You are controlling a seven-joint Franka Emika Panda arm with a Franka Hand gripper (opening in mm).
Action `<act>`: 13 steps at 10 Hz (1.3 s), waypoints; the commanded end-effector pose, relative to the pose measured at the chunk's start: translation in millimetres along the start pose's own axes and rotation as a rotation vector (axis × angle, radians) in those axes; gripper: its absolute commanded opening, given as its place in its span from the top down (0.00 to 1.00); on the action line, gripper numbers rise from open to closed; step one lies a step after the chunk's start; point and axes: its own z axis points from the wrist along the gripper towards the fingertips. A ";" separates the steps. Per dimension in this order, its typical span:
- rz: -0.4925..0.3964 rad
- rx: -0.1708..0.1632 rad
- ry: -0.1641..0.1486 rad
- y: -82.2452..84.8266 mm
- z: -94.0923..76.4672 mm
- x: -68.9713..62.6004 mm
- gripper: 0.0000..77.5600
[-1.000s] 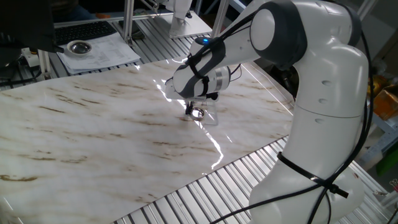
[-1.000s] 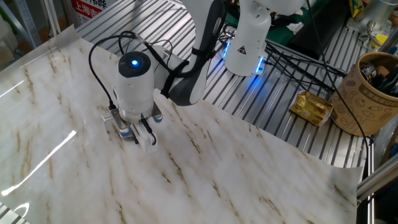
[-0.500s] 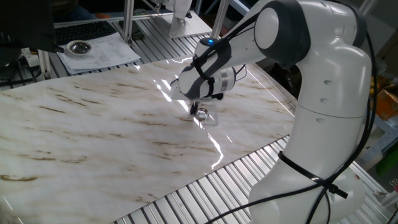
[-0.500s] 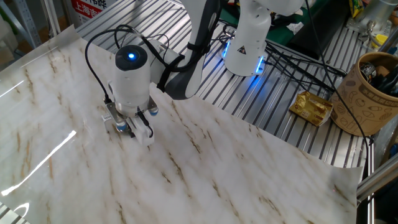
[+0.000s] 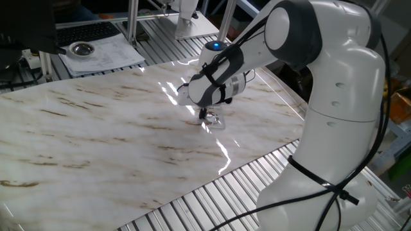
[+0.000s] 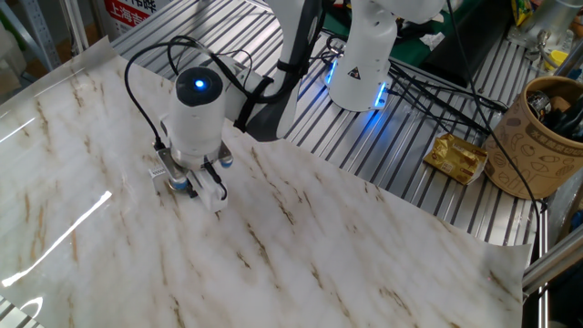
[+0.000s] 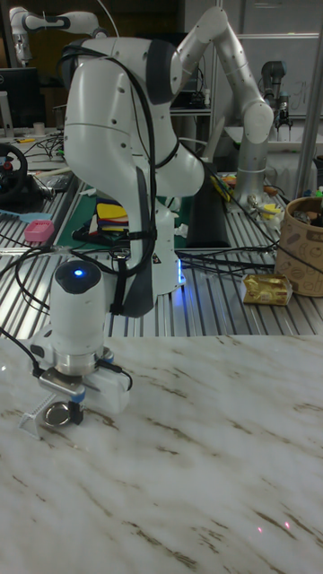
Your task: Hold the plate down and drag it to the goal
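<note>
Marble-patterned glossy table (image 5: 96, 141), brown veining, glare streaks. White Franka arm (image 5: 321, 77) bent low over it. Gripper (image 7: 61, 414) points straight down, fingertips on the plate (image 7: 59, 414); fingers closed. Plate: small round shiny metal disc, held in the fingers at the clear rectangular goal (image 5: 216, 121). Legible Chinese writing on a red sign.
</note>
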 end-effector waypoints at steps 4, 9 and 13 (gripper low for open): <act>-0.028 0.030 -0.005 -4.1 -3.1 0.5 1.00; -0.049 0.057 -0.014 -6.4 -2.4 0.4 1.00; -0.037 0.063 -0.015 -6.3 -2.8 0.2 1.00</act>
